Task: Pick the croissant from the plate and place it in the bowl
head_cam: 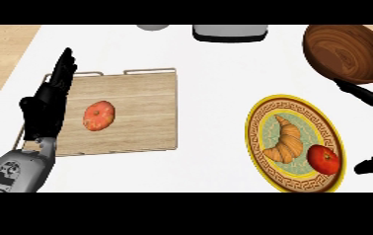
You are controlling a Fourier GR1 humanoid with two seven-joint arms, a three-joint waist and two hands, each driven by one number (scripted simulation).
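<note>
From the head view, what lies nearest us is our left forearm at seven o'clock, ending in the left hand (45,108), which rests with fingers straight and upward at nine o'clock, holding nothing, over the left edge of a wooden cutting board (138,111). A small orange pumpkin-like fruit (98,115) lies on that board. At four o'clock sits the patterned plate (261,111) with the croissant (286,141) on it, untouched, and a red tomato (323,160) just beside its lower end. The wooden bowl (339,50) waits at two o'clock, apart from the plate. Of our right hand (363,166) only dark fingers show at the right edge, at three to four o'clock; we cannot tell whether they are apart or curled. We judge nothing is done yet: grasp, lift, carry and release all remain.
</note>
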